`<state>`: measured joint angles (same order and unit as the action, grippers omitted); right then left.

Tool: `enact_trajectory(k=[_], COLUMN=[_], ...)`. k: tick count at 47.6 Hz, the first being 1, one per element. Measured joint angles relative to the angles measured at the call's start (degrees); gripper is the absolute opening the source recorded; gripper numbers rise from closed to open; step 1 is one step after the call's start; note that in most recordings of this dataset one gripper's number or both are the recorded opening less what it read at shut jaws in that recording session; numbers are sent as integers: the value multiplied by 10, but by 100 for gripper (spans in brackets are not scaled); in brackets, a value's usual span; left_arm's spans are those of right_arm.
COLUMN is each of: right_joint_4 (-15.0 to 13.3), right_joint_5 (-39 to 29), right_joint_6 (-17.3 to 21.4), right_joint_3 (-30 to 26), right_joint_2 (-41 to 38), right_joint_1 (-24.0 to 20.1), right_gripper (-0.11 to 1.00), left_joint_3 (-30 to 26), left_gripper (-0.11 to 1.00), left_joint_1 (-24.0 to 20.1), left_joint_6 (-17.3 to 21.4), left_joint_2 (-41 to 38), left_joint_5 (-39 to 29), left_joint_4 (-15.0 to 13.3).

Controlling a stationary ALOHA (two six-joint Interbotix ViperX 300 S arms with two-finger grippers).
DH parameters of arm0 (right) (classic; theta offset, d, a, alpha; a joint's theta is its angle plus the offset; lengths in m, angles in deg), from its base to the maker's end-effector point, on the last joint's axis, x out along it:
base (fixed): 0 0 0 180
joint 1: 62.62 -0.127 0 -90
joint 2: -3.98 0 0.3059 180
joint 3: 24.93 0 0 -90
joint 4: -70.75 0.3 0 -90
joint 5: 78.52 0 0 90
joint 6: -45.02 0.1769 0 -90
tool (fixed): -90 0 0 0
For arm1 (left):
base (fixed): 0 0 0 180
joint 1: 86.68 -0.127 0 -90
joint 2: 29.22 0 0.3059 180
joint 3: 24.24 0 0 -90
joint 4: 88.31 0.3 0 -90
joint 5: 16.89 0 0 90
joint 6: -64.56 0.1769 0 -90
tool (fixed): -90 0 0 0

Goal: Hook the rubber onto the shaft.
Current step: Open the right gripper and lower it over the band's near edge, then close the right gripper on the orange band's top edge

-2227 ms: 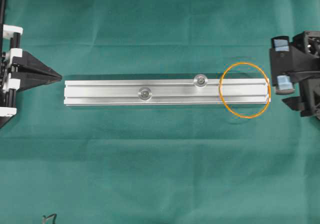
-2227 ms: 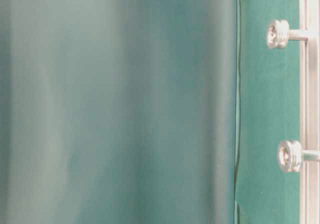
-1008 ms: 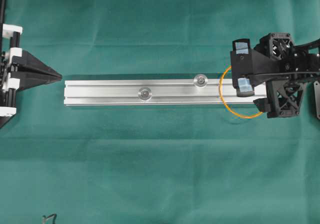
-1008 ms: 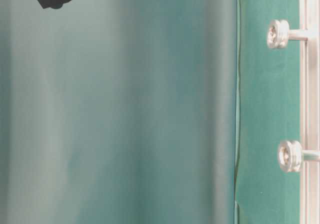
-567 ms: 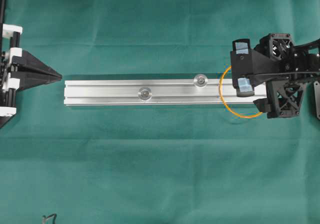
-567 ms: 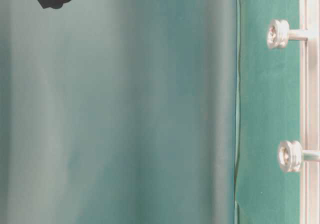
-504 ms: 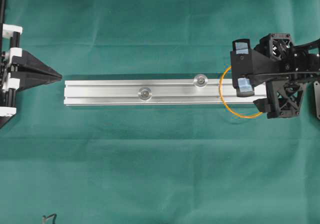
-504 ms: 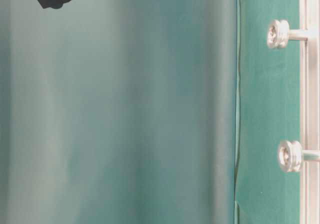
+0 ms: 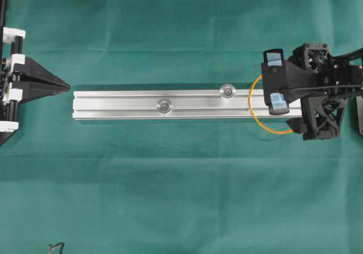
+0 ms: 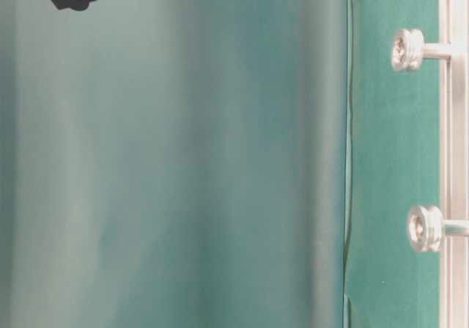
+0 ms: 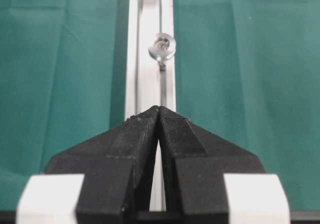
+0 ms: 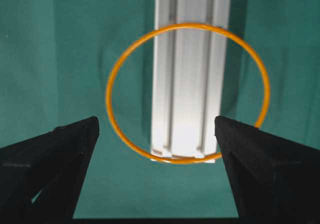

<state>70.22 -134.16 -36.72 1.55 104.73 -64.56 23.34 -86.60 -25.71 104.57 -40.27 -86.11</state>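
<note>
Even, bright light falls from above; shadows are faint. Glare whitens the aluminium rail in the right wrist view. The table-level view's left side is blurred.

This looks like a robotics lab bench set up for a test. A plain green cloth covers the whole work surface, with faint fold creases. On it lie only a thin orange ring and a slotted aluminium rail with two small grooved metal shafts fixed to it. Black robot arm hardware with white printed parts stands at both ends of the bench.
</note>
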Motion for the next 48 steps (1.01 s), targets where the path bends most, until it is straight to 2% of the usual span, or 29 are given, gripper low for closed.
enact_trajectory(k=[11, 24, 38, 48], right_joint_4=[13, 14, 14, 15], right_joint_5=[32, 88, 130, 166], right_joint_6=[11, 30, 78, 94], right_joint_3=[18, 38, 68, 91], right_joint_2=[-17, -42, -62, -74], right_joint_1=[-16, -40, -69, -86], right_gripper=[96, 96, 96, 96], left_joint_3=[0, 0, 0, 0], left_gripper=[0, 0, 0, 0], left_joint_1=[0, 0, 0, 0], left_joint_6=[0, 0, 0, -1], left_joint_2=[0, 0, 0, 0], left_joint_5=[-1, -1, -2, -4], left_joint_4=[0, 0, 0, 0])
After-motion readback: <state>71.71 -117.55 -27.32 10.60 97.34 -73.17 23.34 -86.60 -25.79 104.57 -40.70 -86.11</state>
